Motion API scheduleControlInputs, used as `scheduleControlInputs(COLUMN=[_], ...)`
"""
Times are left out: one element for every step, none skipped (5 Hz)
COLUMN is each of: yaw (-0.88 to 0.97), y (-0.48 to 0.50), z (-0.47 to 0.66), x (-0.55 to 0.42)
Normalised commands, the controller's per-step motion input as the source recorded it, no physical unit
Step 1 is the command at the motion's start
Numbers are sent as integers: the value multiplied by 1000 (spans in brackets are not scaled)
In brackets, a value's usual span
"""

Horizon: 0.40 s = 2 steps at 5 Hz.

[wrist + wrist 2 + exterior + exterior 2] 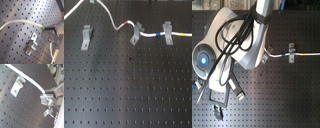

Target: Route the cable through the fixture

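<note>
In the first exterior view: a black perforated table (pixel 129 95) with three grey clips in a row across the upper part of the frame. White cable (pixel 108 15) in from the first exterior view's left edge, up to the top, then down toward the centre past a red band. Threaded through the middle clip (pixel 137 34) and on through the right clip (pixel 167 32), with a blue band just beside that clip and a yellow one nearer the first exterior view's right edge. Fixture (pixel 85 37) at the upper left, well apart from the cable, nothing in its notch.

In the second exterior view: arm (pixel 247 40) filling the left and centre, covering part of the table. To the second exterior view's right, only two clips and a straight run of cable.

In both wrist views: tool (pixel 47 28) at the cable's green mark, seemingly closed on it, though the contact is blurred. Cable arching away above the table, with a grey clip (pixel 32 43) below it, not touching.
</note>
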Motion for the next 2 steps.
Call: scheduleControlInputs(yaw=[-300, -666], y=[-62, 53], z=[360, 229], x=[-455, -303])
